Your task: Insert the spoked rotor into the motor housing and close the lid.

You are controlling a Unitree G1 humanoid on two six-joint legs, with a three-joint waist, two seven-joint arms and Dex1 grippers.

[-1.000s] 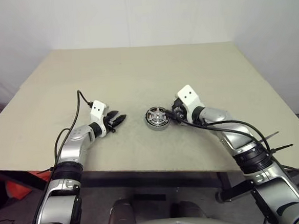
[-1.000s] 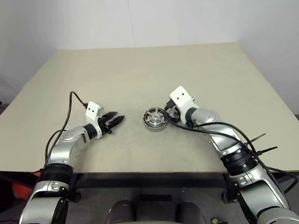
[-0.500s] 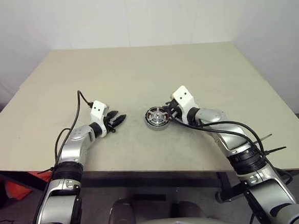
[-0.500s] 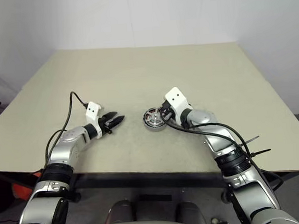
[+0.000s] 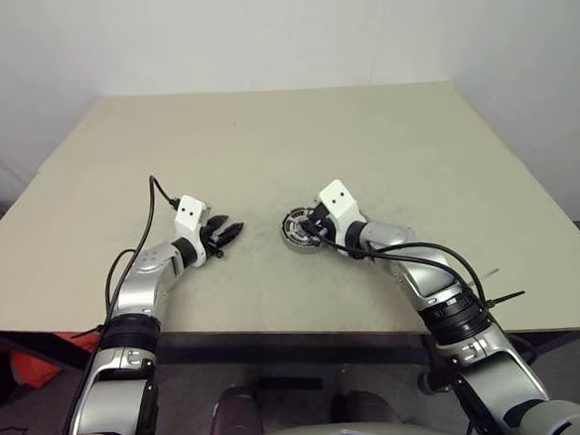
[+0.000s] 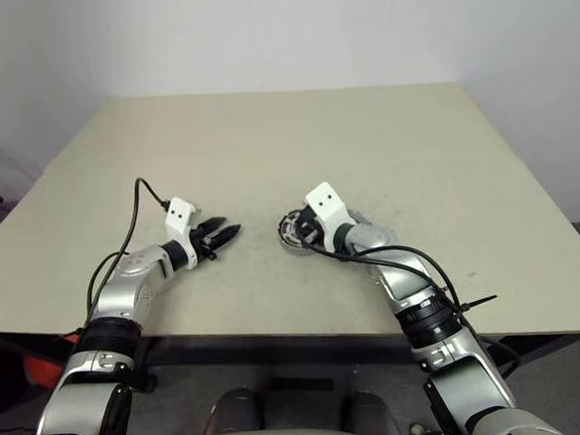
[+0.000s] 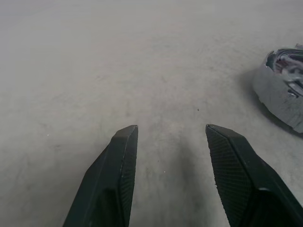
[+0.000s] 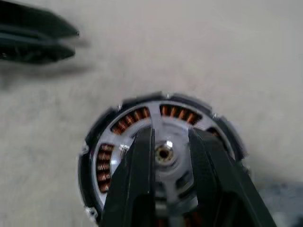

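My right fingers (image 8: 169,142) hover narrowly apart over the motor housing's (image 8: 161,151) hub on the desk (image 5: 265,140); my left fingers (image 7: 170,137) stand apart, empty, nearby.

The motor housing (image 8: 161,156) is seen lying flat on the worktop (image 5: 265,149), near its middle — a round silver-rimmed puck with copper-brown windings ringed around a central hub. Its open face is turned upward; silver spokes run from hub to rim — partly covered.
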